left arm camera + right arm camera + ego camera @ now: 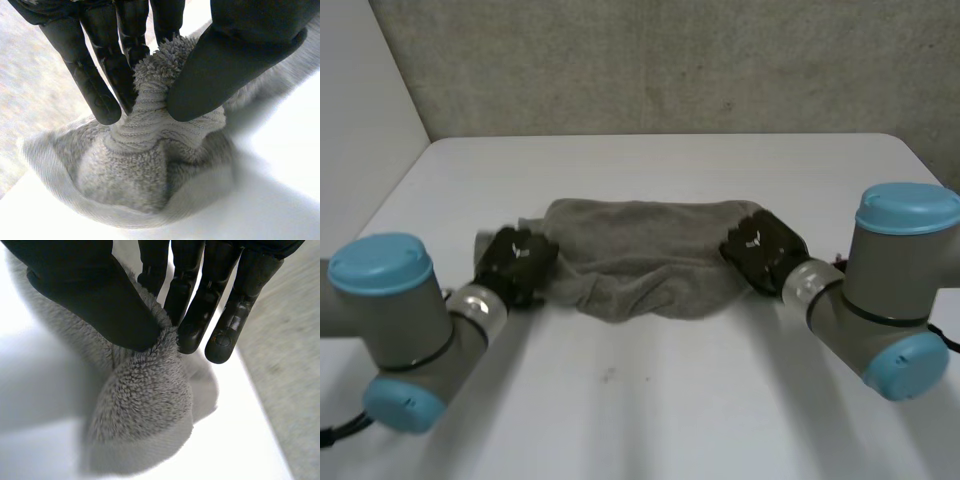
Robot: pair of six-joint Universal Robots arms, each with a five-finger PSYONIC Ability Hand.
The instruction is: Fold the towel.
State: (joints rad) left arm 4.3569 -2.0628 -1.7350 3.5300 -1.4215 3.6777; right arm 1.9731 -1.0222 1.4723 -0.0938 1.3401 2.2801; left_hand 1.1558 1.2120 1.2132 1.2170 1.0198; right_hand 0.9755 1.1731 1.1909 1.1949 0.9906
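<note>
Grey terry cloth is pinched in both hands. In the left wrist view, the fingers [92,90] of the left hand [240,60] run nearly straight down one side of a gathered tuft of the towel [140,165]. The thumb presses in from the other side, so the ribbed border and fluffy pile are squeezed between them. Below that pinch the cloth widens into a rumpled mound that spreads onto the white table [280,190].

In the right wrist view, the fingers [195,325] of the right hand [95,295] close against the thumb in the same way. A fold of the pile is caught where they meet, and a rounded bulge of cloth hangs under the fingertips down to the table.

From the head view, the left hand holds the towel's left end and the right hand holds its right end. The towel is stretched between them as a bunched, wrinkled band across the middle of the table. Its far edge runs fairly straight from hand to hand. Its near edge sags in a curve toward the near side, with twisted creases close to the left hand.

The left arm [390,330] reaches in from the near left and the right arm [890,290] from the near right, both angled inward toward the cloth. A rough grey wall [670,60] rises behind the table's far edge.
</note>
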